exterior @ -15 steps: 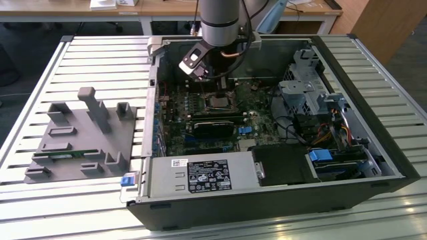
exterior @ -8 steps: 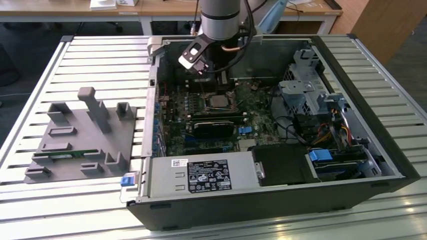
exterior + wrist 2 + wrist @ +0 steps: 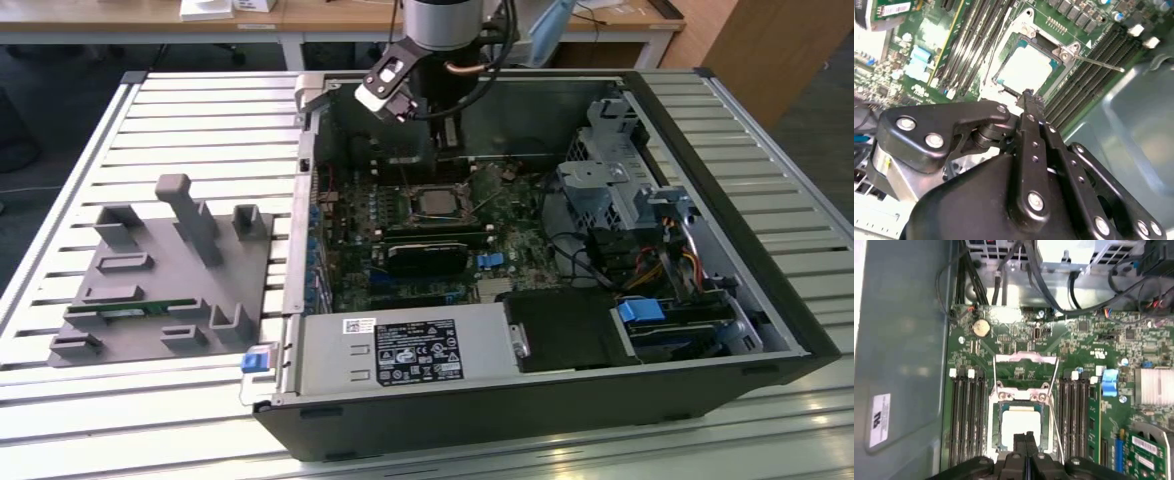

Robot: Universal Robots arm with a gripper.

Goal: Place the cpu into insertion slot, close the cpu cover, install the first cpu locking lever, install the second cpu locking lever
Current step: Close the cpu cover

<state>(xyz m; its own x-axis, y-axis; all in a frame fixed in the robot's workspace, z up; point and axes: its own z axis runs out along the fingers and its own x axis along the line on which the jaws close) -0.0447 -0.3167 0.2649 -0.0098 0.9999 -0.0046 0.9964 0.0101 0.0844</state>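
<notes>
Evidently the cpu (image 3: 434, 203) lies flat in the slot (image 3: 408, 204), at twelve o'clock from the power supply (image 3: 400, 352) in the exterior view. My gripper (image 3: 1026, 439), fingers pressed together and empty, hangs just over it. I judge it light, rigid and fragile underneath: opposite edges only.

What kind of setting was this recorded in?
Probably a robotics lab: an opened desktop computer case on a slatted metal table, a grey fixture tray beside it, wooden desks behind.
</notes>
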